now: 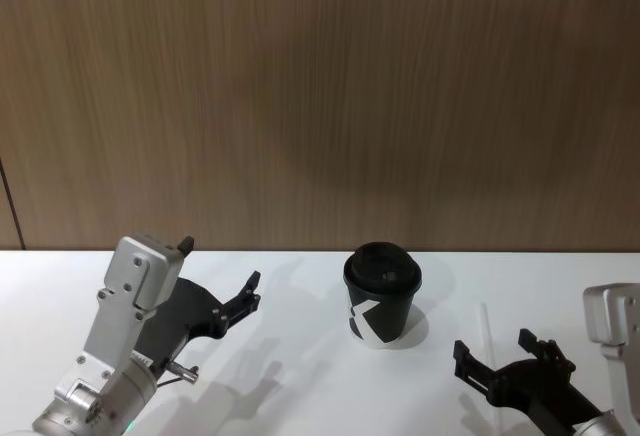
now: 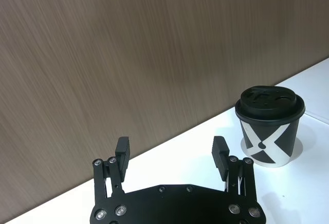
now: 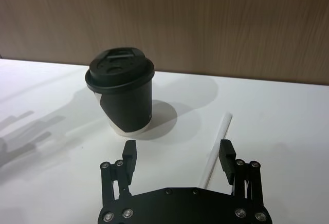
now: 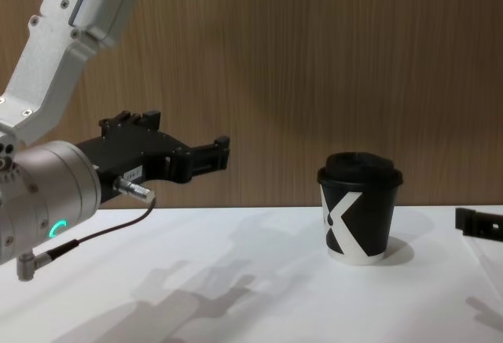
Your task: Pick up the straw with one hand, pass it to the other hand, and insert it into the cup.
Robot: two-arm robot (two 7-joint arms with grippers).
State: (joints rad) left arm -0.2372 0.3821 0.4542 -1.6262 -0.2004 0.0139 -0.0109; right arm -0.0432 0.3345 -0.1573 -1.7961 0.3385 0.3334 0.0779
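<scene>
Well to the left of the cup [image 1: 382,296], the left gripper [image 2: 171,149] hangs above the white table [image 1: 300,376] with its jaws spread wide and nothing between them. It points toward the wooden wall and looks to be waiting for the hand-over.

The cup stands upright on the table with its black domed lid on. Its side bears a large white K-like mark. No words can be read on it, and whatever is moulded into the lid is too fine to make out.

Just to the right of the cup, the straw [image 3: 216,149] lies flat on the table. The right gripper [image 3: 177,149] sits low over it, jaws wide open and gripping nothing. The straw runs between its fingers [image 3: 224,152], nearer one than the other.

The step in hand appears to be the first one, picking up the straw. The next move probably calls for settling the last bit toward the table and closing squarely on the thin straw without rolling it aside. Enough length should stay free for the left gripper to take.
</scene>
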